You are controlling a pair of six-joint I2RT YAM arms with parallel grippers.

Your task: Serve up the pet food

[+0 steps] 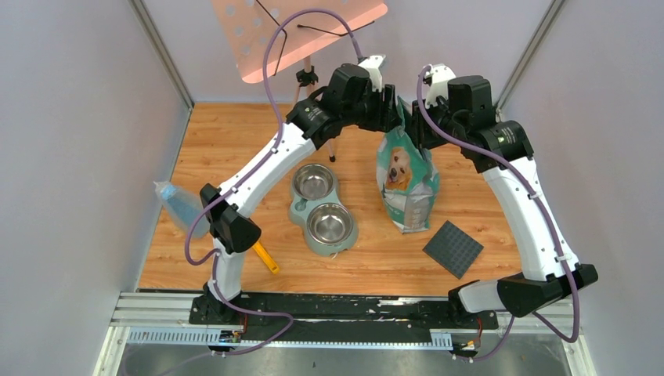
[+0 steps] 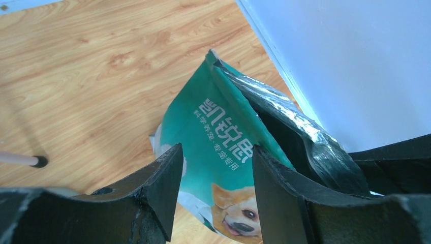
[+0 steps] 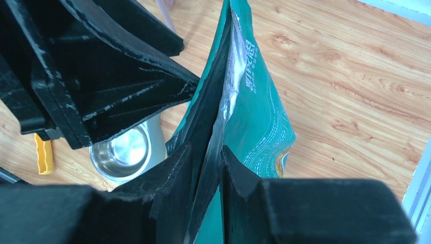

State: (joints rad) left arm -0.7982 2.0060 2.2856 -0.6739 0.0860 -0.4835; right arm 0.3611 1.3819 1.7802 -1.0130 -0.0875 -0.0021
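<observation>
At the top edge of the bag (image 1: 405,176), shown only by the right wrist view: right gripper (image 3: 206,168) jaws pinching the foil-lined lip. Left wrist view: left gripper (image 2: 216,162) jaws spread wide beside the bag's mouth, holding nothing. Pet food hidden; bag's interior too dark.

The pet food is hidden in every view, so its look and amount cannot be told. The bag (image 1: 403,184), teal-green with a golden dog on its front, stands upright on the counter (image 1: 203,133) in the upper middle of the top view, a little right of centre, with its top open. In the left wrist view its mouth gapes at the centre right of the frame, where a crinkled silver foil lining runs down into a dark inside. In the right wrist view that mouth shows as a narrow dark slit up the middle.
</observation>
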